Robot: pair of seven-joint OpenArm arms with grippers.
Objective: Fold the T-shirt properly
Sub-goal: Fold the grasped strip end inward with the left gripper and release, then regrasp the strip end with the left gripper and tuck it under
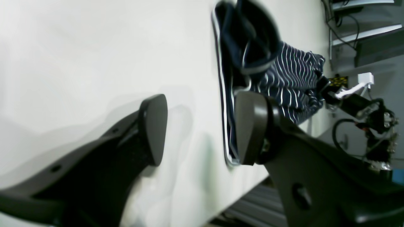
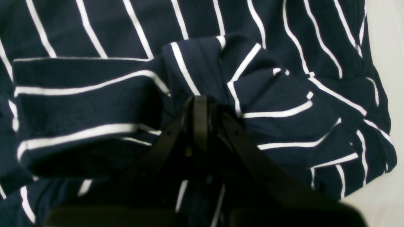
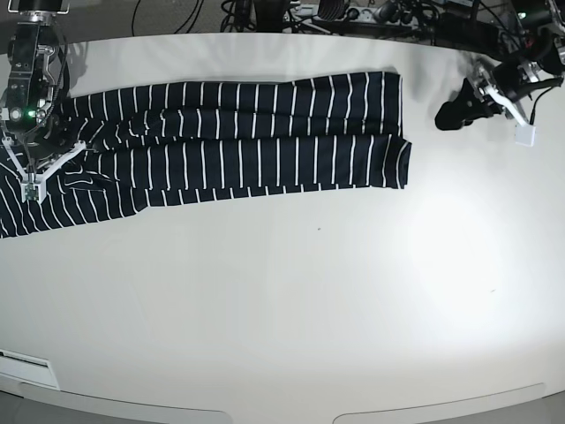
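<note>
White tabletop (image 3: 291, 309) fills the room's middle, pale and smooth. Across its far half, from nine o'clock toward one, lies the dark navy cloth T-shirt with thin white stripes (image 3: 256, 141), already doubled into a long narrow band. Its end at one o'clock sits square and neat, while the nine o'clock end spreads loose and rumpled.

At that rumpled end the right gripper (image 2: 200, 104) has its black jaws pinched tight on a bunched pleat of the striped fabric, I'd guess to lift that end and carry it over for the next fold.

Out at two o'clock the left gripper (image 1: 199, 129) hovers over bare table, just beside the shirt's neat end, its two dark pads spread wide with nothing between them. It seems on the move, ready to catch or pin the hem.
</note>
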